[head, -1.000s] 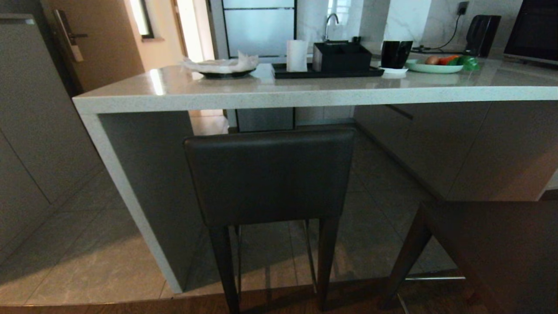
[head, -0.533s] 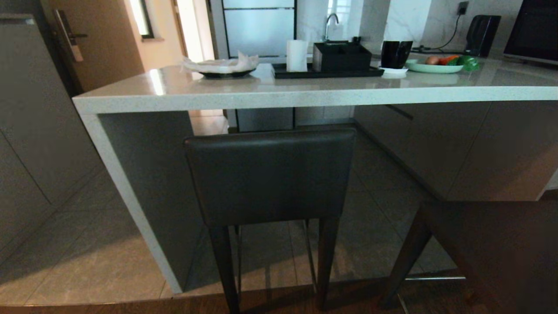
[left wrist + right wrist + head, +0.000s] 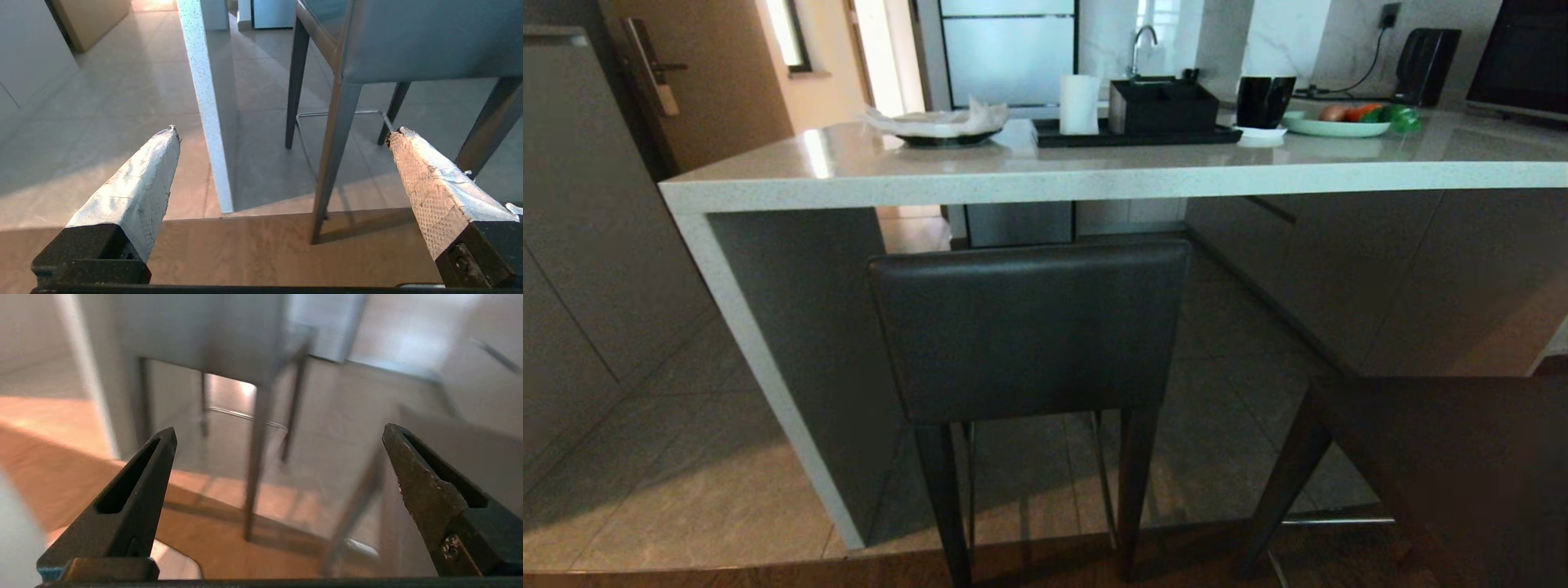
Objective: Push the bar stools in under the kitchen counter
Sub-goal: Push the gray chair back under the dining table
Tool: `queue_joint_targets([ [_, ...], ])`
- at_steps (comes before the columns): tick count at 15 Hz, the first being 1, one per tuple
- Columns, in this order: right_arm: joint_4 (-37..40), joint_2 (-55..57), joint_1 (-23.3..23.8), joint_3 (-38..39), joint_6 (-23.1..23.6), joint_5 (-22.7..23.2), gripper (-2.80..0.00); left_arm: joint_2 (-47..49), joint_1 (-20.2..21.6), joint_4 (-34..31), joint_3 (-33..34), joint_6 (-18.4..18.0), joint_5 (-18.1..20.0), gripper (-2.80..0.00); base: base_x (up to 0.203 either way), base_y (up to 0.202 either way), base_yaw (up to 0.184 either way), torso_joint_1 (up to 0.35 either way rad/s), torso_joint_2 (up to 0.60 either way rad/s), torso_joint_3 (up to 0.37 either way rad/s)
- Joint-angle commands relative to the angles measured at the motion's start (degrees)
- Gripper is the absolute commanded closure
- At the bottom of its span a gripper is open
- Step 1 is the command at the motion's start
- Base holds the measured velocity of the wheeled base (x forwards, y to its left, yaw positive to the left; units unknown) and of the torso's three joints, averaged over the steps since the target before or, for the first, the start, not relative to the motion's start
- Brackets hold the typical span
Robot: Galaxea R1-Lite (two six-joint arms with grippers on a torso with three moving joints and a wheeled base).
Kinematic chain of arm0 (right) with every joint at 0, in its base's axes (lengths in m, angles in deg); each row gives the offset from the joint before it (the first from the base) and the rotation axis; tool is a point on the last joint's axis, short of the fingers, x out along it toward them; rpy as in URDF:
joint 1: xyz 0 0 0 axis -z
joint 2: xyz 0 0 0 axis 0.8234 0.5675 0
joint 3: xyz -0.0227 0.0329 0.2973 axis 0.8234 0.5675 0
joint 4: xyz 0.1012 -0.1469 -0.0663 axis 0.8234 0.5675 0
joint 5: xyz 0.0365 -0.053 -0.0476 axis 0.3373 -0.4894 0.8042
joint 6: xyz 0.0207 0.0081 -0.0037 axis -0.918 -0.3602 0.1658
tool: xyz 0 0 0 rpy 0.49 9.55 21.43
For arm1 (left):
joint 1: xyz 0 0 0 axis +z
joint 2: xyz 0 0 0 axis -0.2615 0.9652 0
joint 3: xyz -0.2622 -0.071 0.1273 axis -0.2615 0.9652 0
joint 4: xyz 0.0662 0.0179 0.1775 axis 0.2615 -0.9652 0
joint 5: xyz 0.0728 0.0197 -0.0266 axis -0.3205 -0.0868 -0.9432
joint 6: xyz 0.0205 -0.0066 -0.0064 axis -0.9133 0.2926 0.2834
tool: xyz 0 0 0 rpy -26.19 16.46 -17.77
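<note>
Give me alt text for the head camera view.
A dark padded bar stool stands with its back to the camera at the end of a pale speckled kitchen counter. A second stool shows partly at lower right. Neither gripper appears.

The second dark grey-black leather padded stool [image 3: 1445, 465] is cut off by the head view's right and bottom edges. The right wrist view is smeared, blurring the stool legs [image 3: 255, 457].
</note>
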Motion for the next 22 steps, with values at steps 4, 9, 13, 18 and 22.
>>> queue_joint_targets([
  [4,0.2,0.1,0.0,-0.2,0.0,-6.2,-2.80,0.1,0.0,0.0,0.1,0.1,0.0,-2.80,0.000,0.000,0.000,0.000,0.00,0.000],
  [9,0.3,0.1,0.0,-0.3,-0.3,-6.4,-2.80,0.1,0.0,0.0,0.1,0.2,0.0,-2.80,0.000,0.000,0.000,0.000,0.00,0.000],
  [13,0.3,0.1,0.0,0.1,-0.9,-11.7,-2.80,0.1,0.0,0.0,0.1,0.2,0.0,-2.80,0.000,0.000,0.000,0.000,0.00,0.000],
  [18,-0.1,0.1,0.0,2.3,-1.6,-21.9,-2.80,0.1,0.0,0.0,0.1,0.2,0.0,-2.80,0.000,0.000,0.000,0.000,0.00,0.000],
  [22,-0.1,0.1,0.0,2.3,-1.9,-22.0,-2.80,0.1,0.0,0.0,0.1,0.2,0.0,-2.80,0.000,0.000,0.000,0.000,0.00,0.000],
])
